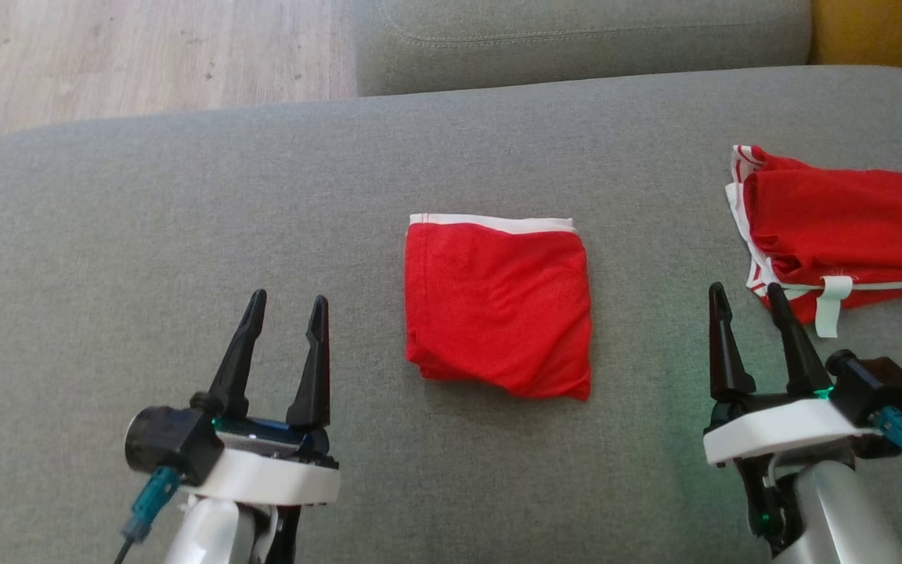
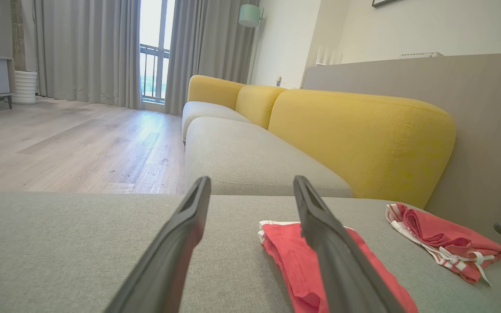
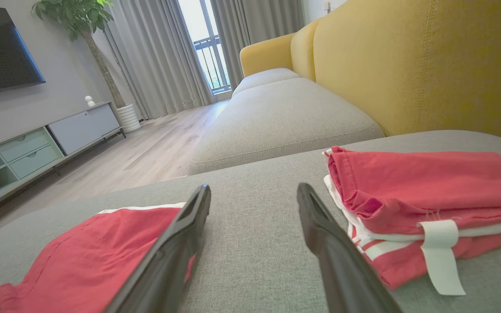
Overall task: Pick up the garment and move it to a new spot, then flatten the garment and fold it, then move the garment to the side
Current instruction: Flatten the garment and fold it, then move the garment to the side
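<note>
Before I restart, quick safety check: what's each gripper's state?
Left gripper: open, holding nothing.
Right gripper: open, holding nothing.

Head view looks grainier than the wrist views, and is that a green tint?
Head view: soft and grainy, green glow on the grey cushion beside the right pincer. Left wrist view: window blown out white. Right wrist view: wide-angle lens makes the fingers loom large, white tag crisp.

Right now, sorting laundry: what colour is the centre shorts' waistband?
White waistband, clearest in head view.
</note>
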Motion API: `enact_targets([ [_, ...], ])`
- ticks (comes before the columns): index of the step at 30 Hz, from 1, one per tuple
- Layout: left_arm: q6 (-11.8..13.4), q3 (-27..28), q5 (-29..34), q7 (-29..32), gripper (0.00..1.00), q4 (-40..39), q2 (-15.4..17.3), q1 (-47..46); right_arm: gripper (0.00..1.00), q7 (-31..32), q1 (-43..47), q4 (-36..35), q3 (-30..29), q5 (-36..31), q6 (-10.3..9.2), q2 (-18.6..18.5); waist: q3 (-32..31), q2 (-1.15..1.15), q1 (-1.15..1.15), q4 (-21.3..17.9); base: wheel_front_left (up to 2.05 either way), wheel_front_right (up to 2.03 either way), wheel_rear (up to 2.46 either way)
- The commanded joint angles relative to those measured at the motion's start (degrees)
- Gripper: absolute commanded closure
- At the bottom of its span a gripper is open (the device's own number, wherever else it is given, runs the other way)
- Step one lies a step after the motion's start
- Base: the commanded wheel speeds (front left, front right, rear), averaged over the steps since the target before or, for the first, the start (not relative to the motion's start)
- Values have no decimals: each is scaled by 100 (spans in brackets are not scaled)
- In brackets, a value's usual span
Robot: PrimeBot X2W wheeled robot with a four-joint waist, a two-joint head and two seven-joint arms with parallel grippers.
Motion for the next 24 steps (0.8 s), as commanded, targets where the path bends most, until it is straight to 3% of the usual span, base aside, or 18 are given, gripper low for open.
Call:
enact_targets([
  [1, 9, 240, 31, -29, 0, -175, 15, -55, 0, -63, -66, -232, 103, 22, -4, 9, 0, 0, 1, 20, 0, 0, 0],
  [12, 9, 148, 33, -29, 0, -194, 15, -63, 0, -36, -37, -112, 244, -50, -4, 9, 54, 0, 1, 174, 0, 0, 0],
  [19, 9, 4, 29, -29, 0, -156, 15, -192, 0, 588, -390, 343, 695, 98, -4, 9, 288, 0, 1, 444, 0, 0, 0],
  [24, 9, -117, -21, -29, 0, -74, 15, -261, 0, 1205, -674, 914, 879, 830, -4, 9, 423, 0, 1, 713, 0, 0, 0],
])
